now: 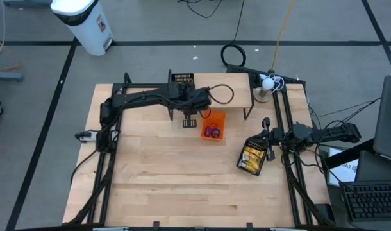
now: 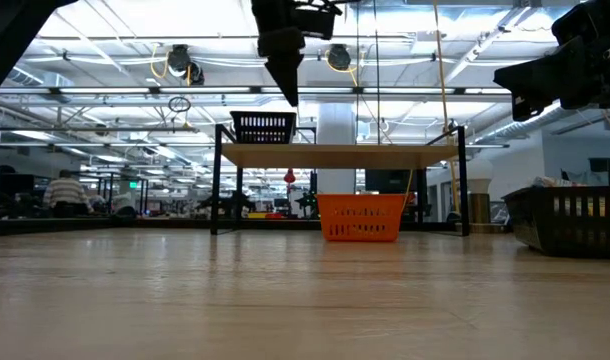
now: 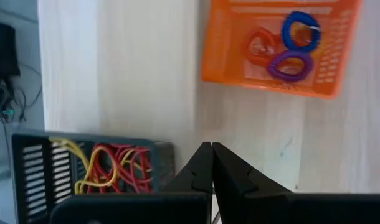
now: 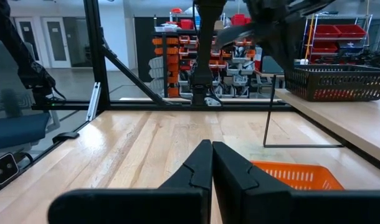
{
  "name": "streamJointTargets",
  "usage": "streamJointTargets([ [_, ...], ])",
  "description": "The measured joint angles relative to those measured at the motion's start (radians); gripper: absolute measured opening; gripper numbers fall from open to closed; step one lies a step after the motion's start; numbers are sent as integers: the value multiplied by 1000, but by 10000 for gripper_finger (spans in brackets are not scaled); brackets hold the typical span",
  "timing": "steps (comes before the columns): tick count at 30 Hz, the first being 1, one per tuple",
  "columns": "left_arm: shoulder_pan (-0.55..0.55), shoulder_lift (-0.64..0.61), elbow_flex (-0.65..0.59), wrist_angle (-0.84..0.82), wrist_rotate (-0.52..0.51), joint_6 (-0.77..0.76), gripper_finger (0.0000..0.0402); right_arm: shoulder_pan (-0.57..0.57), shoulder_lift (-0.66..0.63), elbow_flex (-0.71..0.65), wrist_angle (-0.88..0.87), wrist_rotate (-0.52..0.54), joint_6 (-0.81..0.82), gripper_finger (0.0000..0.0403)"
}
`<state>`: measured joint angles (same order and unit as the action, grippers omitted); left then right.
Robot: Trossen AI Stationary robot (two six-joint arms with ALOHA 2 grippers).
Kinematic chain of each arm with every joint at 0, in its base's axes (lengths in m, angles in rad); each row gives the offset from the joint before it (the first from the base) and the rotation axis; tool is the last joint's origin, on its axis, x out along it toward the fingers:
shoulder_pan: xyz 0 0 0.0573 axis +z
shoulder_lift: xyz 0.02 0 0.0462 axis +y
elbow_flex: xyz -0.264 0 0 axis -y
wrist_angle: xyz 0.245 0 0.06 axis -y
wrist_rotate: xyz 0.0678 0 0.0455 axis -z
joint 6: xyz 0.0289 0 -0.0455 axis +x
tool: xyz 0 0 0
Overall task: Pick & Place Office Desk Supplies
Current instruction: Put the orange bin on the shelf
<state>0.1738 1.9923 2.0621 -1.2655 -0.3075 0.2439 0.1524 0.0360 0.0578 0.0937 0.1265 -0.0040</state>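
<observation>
My left gripper hangs shut high above the table, just left of the orange basket; nothing shows between its fingers. The orange basket stands on the table and holds a blue ring, a purple ring and a red ring. A black basket with red and yellow rubber bands sits on the raised wooden shelf. My right gripper waits shut at the table's right side, holding nothing.
A second black basket with yellow-and-white pieces lies on the table near my right arm. The shelf's thin black legs stand around the orange basket. Bare wood stretches across the near half of the table.
</observation>
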Motion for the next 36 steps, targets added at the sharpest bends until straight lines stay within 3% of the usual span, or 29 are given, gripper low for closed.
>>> streamJointTargets([
  [7, -102, -74, 8, -32, -9, 54, 2, 0, 0, 0, -6, -1, 0, 0],
  [13, -226, -320, -21, -26, -57, -53, 1, 0, 0, 0, -6, 0, 9, 0],
  [16, -262, -478, -108, 28, 36, -187, 1, 0, 0, 0, -1, -1, 14, 0],
  [18, -277, -585, -227, 105, 148, -273, 1, 0, 0, 0, 3, -1, 15, 0],
  [20, -305, -699, -401, 241, 197, -291, 2, 0, 0, 0, 8, 0, 10, 0],
  [26, -376, -1077, -1082, 971, 91, -127, 2, 0, 0, 0, 23, 1, 8, 0],
  [29, -346, -1236, -1402, 1280, 164, -96, 1, 0, 0, 0, 22, 2, 11, 0],
  [32, -317, -1396, -1654, 1431, 264, -112, 1, 0, 0, 0, 22, 2, 9, 0],
  [34, -296, -1523, -1755, 1468, 236, -139, 1, 0, 0, 0, 22, 2, -4, 0],
  [36, -265, -1668, -1813, 1404, 187, -202, 1, 0, 0, 0, 24, 3, -14, 0],
])
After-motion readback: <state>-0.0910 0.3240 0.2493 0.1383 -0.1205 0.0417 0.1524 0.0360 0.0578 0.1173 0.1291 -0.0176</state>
